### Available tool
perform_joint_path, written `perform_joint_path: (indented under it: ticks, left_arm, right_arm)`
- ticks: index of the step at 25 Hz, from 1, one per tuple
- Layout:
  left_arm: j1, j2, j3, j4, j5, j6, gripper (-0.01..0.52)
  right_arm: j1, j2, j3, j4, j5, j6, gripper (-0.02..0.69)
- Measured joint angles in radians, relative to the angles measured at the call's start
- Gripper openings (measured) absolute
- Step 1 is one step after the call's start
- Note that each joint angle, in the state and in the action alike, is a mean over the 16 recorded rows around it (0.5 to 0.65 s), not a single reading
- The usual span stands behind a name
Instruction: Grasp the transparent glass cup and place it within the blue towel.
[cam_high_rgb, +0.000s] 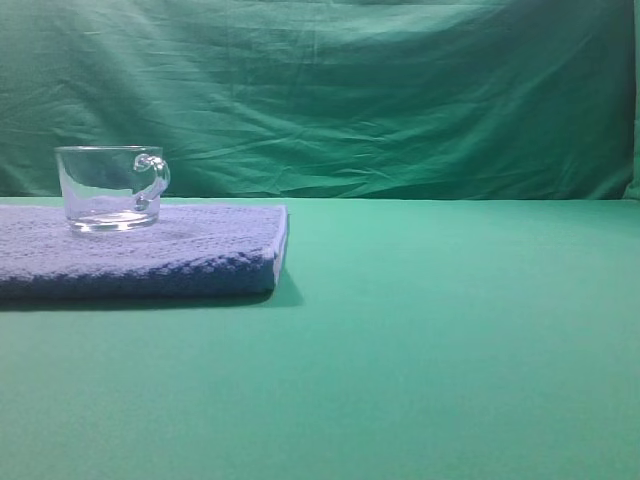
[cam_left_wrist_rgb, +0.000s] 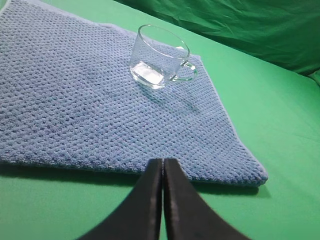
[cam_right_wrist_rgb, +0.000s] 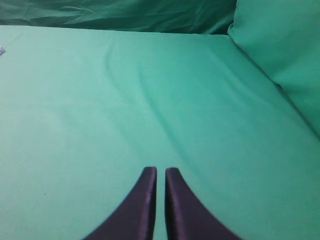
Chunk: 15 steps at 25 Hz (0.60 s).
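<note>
The transparent glass cup (cam_high_rgb: 110, 190) stands upright on the blue towel (cam_high_rgb: 190, 255) at the left of the table, its handle pointing right. In the left wrist view the cup (cam_left_wrist_rgb: 160, 57) sits near the towel's (cam_left_wrist_rgb: 75, 110) far corner, well beyond my left gripper (cam_left_wrist_rgb: 163, 161). That gripper is shut and empty, and hangs over the towel's near edge. My right gripper (cam_right_wrist_rgb: 160, 170) hovers over bare green cloth with its fingers almost together, a thin slit between them and nothing held. Neither gripper shows in the exterior high view.
Green cloth (cam_high_rgb: 450, 350) covers the table, and a green curtain (cam_high_rgb: 400, 90) hangs behind it. In the right wrist view a green cloth wall (cam_right_wrist_rgb: 280, 55) rises at the right.
</note>
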Motion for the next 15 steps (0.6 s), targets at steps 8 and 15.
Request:
perform_joint_path:
  ticks: [8,15]
  left_arm:
    - [0.0,0.0,0.0,0.0,0.0,0.0,0.0]
    - [0.0,0.0,0.0,0.0,0.0,0.0,0.0]
  right_arm:
    - [0.0,0.0,0.0,0.0,0.0,0.0,0.061]
    - [0.0,0.0,0.0,0.0,0.0,0.0,0.061]
